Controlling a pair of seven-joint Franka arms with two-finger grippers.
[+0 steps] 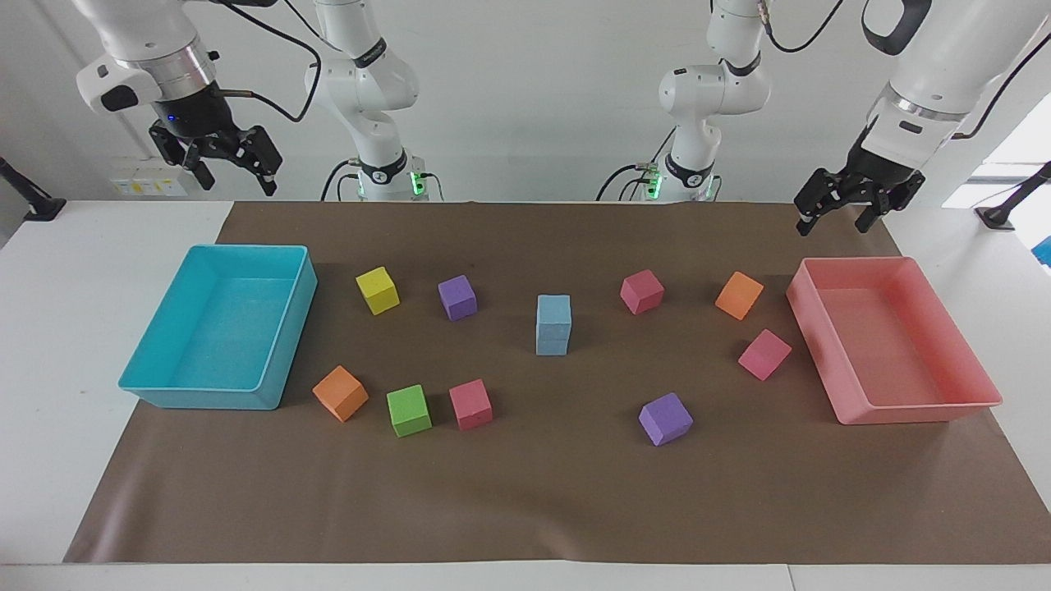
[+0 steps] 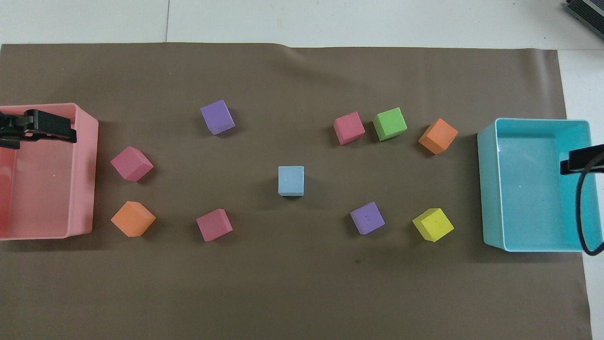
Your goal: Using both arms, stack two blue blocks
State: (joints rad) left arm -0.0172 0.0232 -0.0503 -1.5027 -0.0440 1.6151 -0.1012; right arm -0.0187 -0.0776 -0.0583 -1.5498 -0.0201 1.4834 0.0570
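Note:
Two light-blue blocks stand stacked, the upper block [image 1: 553,310] squarely on the lower block [image 1: 553,341], in the middle of the brown mat. From overhead they show as one blue square [image 2: 291,180]. My left gripper [image 1: 831,223] is open and empty, raised in the air over the pink tray [image 1: 895,406]; its fingers [image 2: 49,127] show in the overhead view. My right gripper [image 1: 236,182] is open and empty, raised high over the turquoise tray [image 1: 197,398]; only its tip [image 2: 573,163] shows from overhead. Neither gripper touches the stack.
Loose cubes lie around the stack: yellow [image 1: 378,290], two purple [image 1: 457,297] [image 1: 665,419], three pink [image 1: 642,291] [image 1: 764,355] [image 1: 470,404], two orange [image 1: 739,295] [image 1: 340,393], and green [image 1: 409,410]. The trays stand at the mat's two ends.

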